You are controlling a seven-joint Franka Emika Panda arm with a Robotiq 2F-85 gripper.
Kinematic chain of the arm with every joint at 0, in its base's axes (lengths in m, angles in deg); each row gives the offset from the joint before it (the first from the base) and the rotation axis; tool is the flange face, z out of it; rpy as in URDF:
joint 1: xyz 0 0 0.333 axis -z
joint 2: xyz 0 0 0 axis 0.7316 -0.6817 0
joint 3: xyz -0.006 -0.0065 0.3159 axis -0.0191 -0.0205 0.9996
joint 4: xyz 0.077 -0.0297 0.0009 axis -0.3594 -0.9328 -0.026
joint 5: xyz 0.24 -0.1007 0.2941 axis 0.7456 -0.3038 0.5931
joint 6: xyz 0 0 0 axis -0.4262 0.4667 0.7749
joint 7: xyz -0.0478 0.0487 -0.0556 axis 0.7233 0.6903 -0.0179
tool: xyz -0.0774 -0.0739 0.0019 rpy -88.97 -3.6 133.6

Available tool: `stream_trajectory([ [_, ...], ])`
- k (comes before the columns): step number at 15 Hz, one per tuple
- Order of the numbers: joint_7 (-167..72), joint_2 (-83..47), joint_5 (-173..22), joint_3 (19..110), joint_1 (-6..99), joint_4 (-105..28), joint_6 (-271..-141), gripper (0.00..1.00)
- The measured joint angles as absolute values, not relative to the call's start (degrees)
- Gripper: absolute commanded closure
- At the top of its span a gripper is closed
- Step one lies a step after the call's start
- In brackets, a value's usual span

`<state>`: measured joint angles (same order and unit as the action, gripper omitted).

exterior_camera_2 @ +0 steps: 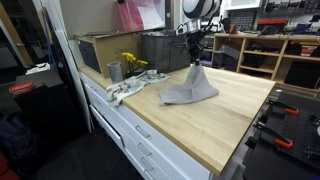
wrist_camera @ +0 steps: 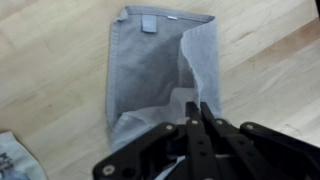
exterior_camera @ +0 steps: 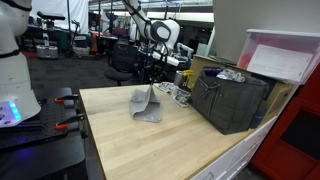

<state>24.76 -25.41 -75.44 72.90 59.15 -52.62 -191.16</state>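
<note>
A grey cloth (wrist_camera: 150,70) lies on the wooden table (wrist_camera: 50,60), with one edge pulled up into a peak. My gripper (wrist_camera: 196,112) is shut on that raised edge and holds it above the table. In both exterior views the cloth (exterior_camera: 146,106) (exterior_camera_2: 188,88) hangs as a tent from the gripper (exterior_camera: 152,84) (exterior_camera_2: 194,58), and its lower part rests on the tabletop. The wrist view shows a small label at the cloth's far edge.
A dark fabric basket (exterior_camera: 231,98) stands on the table beside the cloth, with a bin (exterior_camera: 285,55) behind it. A metal cup (exterior_camera_2: 114,71), yellow objects (exterior_camera_2: 131,62) and a crumpled rag (exterior_camera_2: 124,90) sit near the table edge. The arm's base (exterior_camera: 15,70) stands beside the table.
</note>
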Motion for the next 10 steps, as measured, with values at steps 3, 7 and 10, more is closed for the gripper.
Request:
stream_trajectory([
  [3, 26.68, -18.81, -75.31, 74.42, 57.12, -60.74, -191.39, 0.99],
  [7, 27.91, -11.82, -75.31, 75.03, 53.49, -68.26, -191.83, 0.99],
  [10, 28.47, -7.46, -74.60, 75.05, 51.11, -72.30, -192.15, 0.99],
])
